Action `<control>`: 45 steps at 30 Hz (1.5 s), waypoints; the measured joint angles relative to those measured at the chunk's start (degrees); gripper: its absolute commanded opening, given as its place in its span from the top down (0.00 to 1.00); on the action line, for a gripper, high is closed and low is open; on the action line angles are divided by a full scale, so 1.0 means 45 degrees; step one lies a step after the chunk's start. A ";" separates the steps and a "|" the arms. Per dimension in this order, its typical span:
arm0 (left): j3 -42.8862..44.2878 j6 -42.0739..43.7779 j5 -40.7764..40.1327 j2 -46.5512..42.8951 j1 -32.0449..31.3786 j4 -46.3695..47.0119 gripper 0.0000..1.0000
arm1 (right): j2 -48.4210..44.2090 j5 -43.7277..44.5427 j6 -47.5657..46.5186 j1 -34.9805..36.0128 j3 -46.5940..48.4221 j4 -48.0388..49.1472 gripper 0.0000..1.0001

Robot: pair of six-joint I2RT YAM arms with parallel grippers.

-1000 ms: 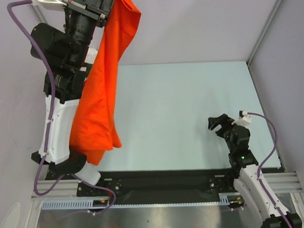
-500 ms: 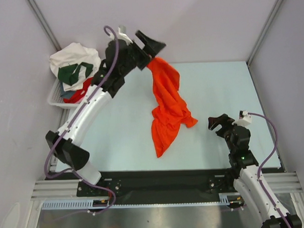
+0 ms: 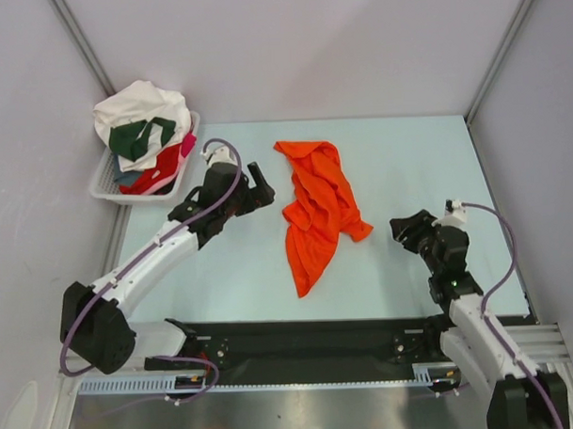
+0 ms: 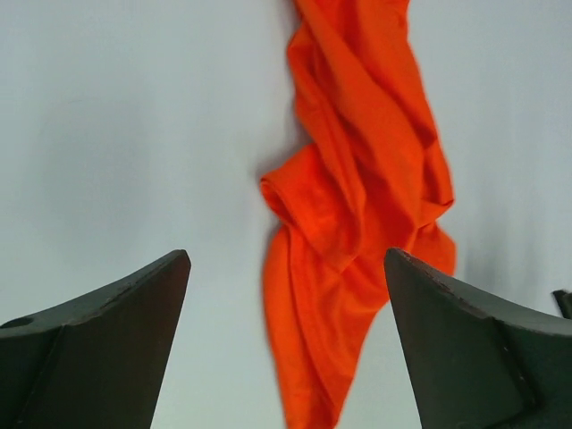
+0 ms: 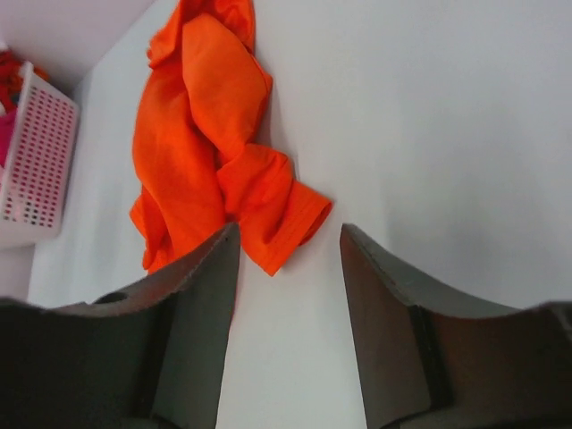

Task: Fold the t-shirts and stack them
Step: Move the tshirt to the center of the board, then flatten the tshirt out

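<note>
The orange shirt is lying crumpled on the table. The left hand and right hand are hovering wide, empty, beside it; each should be pinching one corner, spreading it flat.

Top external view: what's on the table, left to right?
white basket holding the heaped t-shirts → left gripper, open → orange t-shirt, lying crumpled → right gripper, open
</note>
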 measured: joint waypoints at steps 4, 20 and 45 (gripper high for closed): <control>-0.1506 0.0738 0.0087 -0.0015 0.0000 0.1132 0.11 | 0.3589 -0.1059 -0.0457 0.0000 0.2293 -0.0398 0.47; -0.0189 0.2633 0.1375 0.4269 -0.1443 0.2715 0.11 | 0.8884 -0.2701 -0.0447 0.0806 0.5013 -0.1865 0.41; 0.2103 0.2861 0.3303 0.7291 -0.1501 0.2686 0.62 | 1.1064 -0.3847 0.0345 0.0753 0.3852 0.1812 1.00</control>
